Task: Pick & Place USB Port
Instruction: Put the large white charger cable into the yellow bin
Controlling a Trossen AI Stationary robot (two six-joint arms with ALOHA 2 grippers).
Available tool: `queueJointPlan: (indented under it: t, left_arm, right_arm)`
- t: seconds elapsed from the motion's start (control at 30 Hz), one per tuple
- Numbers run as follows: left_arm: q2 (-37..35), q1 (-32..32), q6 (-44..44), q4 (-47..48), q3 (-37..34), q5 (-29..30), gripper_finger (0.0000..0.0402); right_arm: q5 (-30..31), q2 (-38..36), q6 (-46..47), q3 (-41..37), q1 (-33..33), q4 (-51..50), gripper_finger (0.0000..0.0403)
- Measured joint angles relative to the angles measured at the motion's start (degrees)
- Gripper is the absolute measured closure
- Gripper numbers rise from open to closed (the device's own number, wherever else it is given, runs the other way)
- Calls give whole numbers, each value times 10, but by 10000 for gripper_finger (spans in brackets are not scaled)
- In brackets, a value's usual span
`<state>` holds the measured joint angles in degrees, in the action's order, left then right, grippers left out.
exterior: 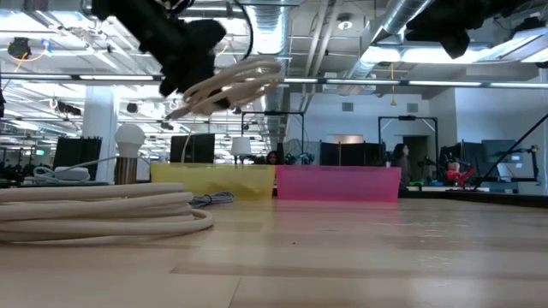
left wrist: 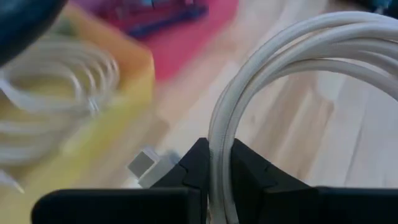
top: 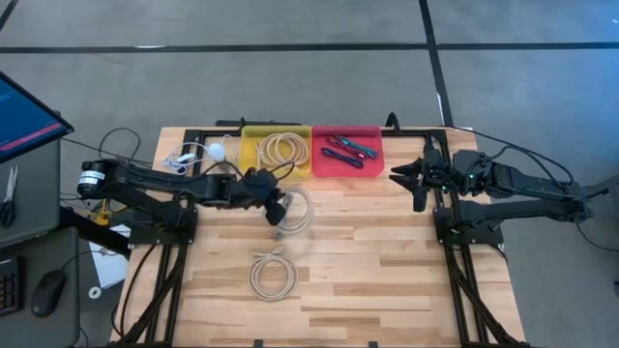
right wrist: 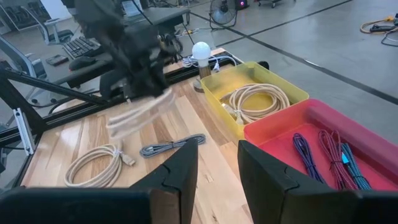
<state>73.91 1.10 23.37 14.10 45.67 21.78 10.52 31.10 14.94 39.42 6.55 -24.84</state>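
My left gripper is above the table's middle, just near of the yellow bin, and is shut on a coiled white USB cable. In the low view the coil hangs in the air, well above the table. A cream coil lies inside the yellow bin. A second cream coil lies flat on the table nearer the front edge. A grey cable lies on the wood beside it. My right gripper is open and waits at the table's right side, near the red bin. My left gripper pinches the white coil's bundled strands between its two fingers, the fingers lying across the strands. The coil is lifted clear of the table and stands out tilted from the fingers. A white plug end hangs beside the fingers.
The red bin holds blue and purple cables. A white bulb and cords sit left of the yellow bin. A monitor, a mouse and a keyboard stand off the table's left side. Bare wood lies right of the cream coil.
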Motion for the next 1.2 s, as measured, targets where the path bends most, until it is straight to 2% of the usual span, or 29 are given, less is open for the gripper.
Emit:
queueJointPlan:
  t: [0.13,0.3,0.5,0.8,1.07,1.2]
  left_arm:
    - [0,-6,-43,4,45,51,361]
    - [-1,-46,-86,5,90,74,361]
    - [-1,-122,-126,7,116,77,361]
    - [-1,-241,-172,13,118,77,361]
    - [-1,-337,-176,16,118,76,361]
    - [-1,-372,-176,16,118,50,361]
  right_arm:
    - [0,0,1,0,0,0,296]
    - [0,0,1,0,0,0,296]
    - [0,0,1,0,0,0,296]
    - [0,0,1,0,0,0,296]
    - [0,0,1,0,0,0,296]
    - [10,0,-1,0,0,-2,296]
